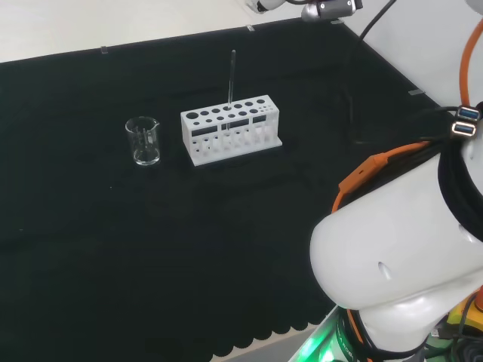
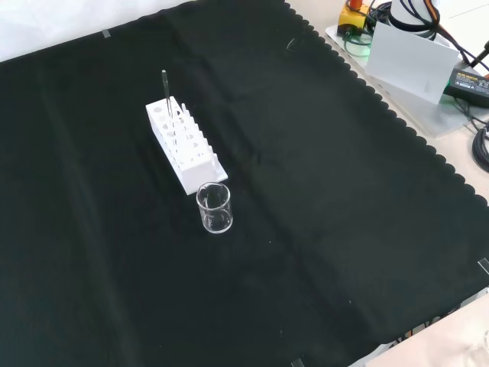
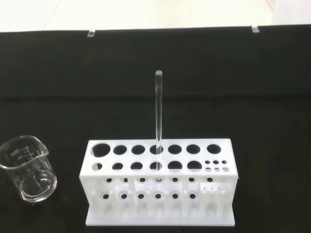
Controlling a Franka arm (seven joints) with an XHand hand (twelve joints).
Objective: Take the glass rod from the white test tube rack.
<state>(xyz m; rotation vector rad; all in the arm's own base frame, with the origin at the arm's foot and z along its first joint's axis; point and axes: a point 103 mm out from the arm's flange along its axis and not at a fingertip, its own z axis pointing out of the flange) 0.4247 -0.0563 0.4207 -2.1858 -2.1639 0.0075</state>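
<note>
Beaker [image 1: 143, 142]: small, clear glass, round, with a pouring lip and faint printed marks; it stands upright and looks empty, just left of the rack in the head view, apart from it; in the front view it stands nearer the camera than the rack's near end
White test tube rack [image 1: 230, 128]: matte white plastic, a long box shape on a flat base plate; its top plate has two rows of large round holes and a cluster of small holes at its right end in the head view; short pegs line the front of the base
Glass rod [image 1: 231, 78]: thin, straight, clear, with a rounded top end; it stands upright in a hole of the rack's back row, near the middle of the rack's length, and rises well above the top plate; the wrist view shows its lower part passing down through the rack
Black cloth [image 1: 113, 249]: dull, smooth fabric with a scalloped edge, covering the bench
Arm link [image 1: 407, 249]: large, white, glossy and rounded, at the right of the head view, well apart from the rack
Hand: whether its fingers are spread or closed, I cannot tell; nothing touches the rod
</note>
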